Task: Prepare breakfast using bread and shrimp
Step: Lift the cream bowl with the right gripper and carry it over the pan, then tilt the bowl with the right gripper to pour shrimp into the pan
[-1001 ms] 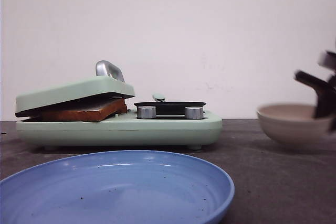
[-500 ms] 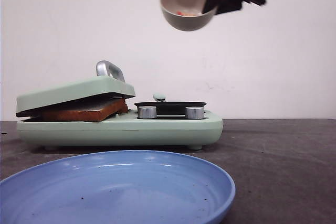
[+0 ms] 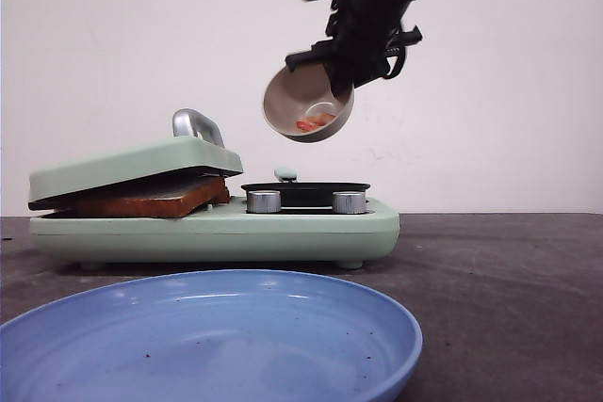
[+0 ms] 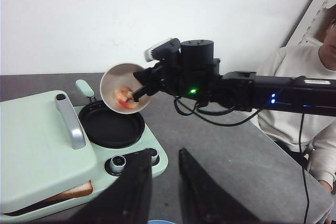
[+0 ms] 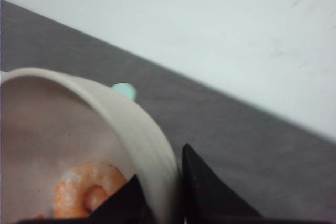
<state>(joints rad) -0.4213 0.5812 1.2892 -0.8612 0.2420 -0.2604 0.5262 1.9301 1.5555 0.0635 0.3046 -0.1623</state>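
Bowl (image 3: 308, 107) is pinched at rim by right claw (image 4: 140, 88), tilted over pan (image 4: 111, 126) with shrimp (image 3: 314, 122) still inside; left claw (image 4: 164, 169) is kept narrowly open, empty.

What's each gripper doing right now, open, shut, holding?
Left gripper: open, holding nothing.
Right gripper: shut on the rim of the bowl, tilted above the black pan, shrimp inside.
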